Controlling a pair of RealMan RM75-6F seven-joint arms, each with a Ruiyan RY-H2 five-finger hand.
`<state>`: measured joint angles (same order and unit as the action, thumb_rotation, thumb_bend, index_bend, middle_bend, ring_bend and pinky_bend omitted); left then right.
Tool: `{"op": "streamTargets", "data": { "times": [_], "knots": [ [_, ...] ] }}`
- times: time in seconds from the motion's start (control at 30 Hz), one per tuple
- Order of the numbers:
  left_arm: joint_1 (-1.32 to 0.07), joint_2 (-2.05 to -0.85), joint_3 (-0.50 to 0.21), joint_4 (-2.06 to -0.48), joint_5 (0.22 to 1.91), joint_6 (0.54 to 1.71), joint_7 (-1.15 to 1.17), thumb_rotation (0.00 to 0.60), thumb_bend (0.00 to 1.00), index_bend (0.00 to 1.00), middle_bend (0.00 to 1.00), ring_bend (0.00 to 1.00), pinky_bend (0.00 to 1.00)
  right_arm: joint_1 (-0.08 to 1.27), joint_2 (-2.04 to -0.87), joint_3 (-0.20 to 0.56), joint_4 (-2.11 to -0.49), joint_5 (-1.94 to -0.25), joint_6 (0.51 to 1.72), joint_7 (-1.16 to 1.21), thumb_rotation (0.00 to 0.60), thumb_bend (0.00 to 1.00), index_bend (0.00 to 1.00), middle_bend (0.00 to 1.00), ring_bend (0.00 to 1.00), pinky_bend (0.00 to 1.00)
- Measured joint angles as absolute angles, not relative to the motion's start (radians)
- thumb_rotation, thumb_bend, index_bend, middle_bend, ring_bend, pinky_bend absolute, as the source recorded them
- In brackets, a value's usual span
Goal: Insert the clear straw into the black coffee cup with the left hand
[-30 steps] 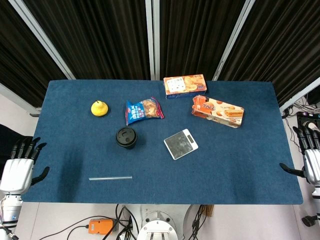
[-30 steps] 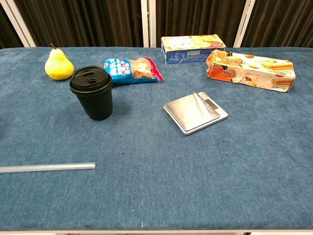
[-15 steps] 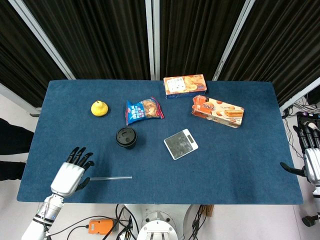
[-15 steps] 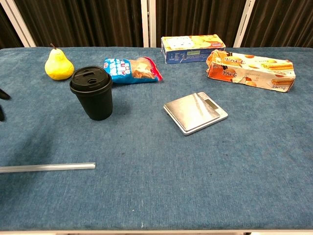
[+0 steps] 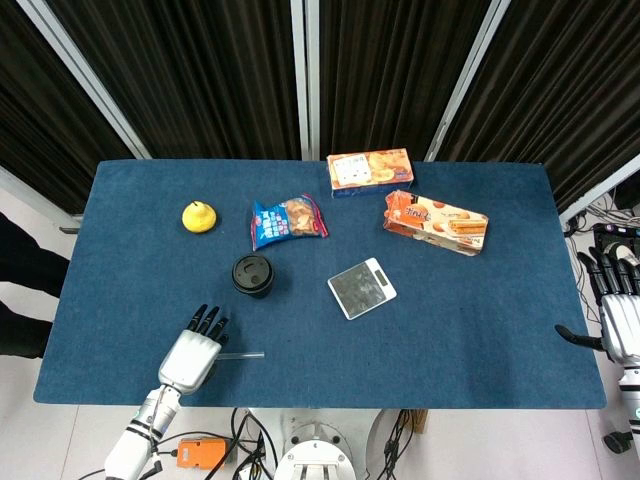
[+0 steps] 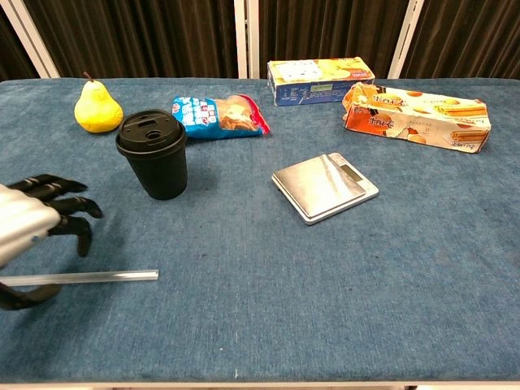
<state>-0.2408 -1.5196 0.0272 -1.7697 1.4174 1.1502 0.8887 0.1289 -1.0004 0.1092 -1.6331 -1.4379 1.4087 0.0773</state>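
Straw [image 6: 89, 278] lies flat on worktop [image 5: 480, 330], near cup [image 6: 152, 154] but apart. Left robot hand [image 5: 192, 352] hovers over its end, fingers spread, holding nothing (no grasp yet). Pickup and insertion both remain. Right robot hand [image 5: 618, 325] released, at worktop edge.

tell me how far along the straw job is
Early stage. Done: the left hand is above the clear straw, fingers apart. In hand: nothing; the straw lies flat on the table, not gripped. Left: grasp it, lift it, and put it into the lid of the black coffee cup, which stands upright. The right hand is off the table's edge, open.
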Motion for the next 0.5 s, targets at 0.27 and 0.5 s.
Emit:
{"op": "streamTargets", "data": {
  "times": [0.27,0.5],
  "knots": [
    [-0.248,-1.586,0.031,-1.745,1.382,1.171,0.907,0.6,0.25,0.48,0.17,0.02,0.0,0.131,-1.004,0.108,-1.628,-1.434,1.403,0.079,0.6,0.11,0.0,0.07,0.0,0.03],
    [-0.26,-1.616,0.029,-1.732,1.365,1.184,0.917,0.6,0.25,0.48,0.17,0.02,0.0,0.131,-1.008,0.107,-1.626,-1.434,1.403,0.081,0.6,0.11,0.0,0.07,0.0,0.03]
  ]
}}
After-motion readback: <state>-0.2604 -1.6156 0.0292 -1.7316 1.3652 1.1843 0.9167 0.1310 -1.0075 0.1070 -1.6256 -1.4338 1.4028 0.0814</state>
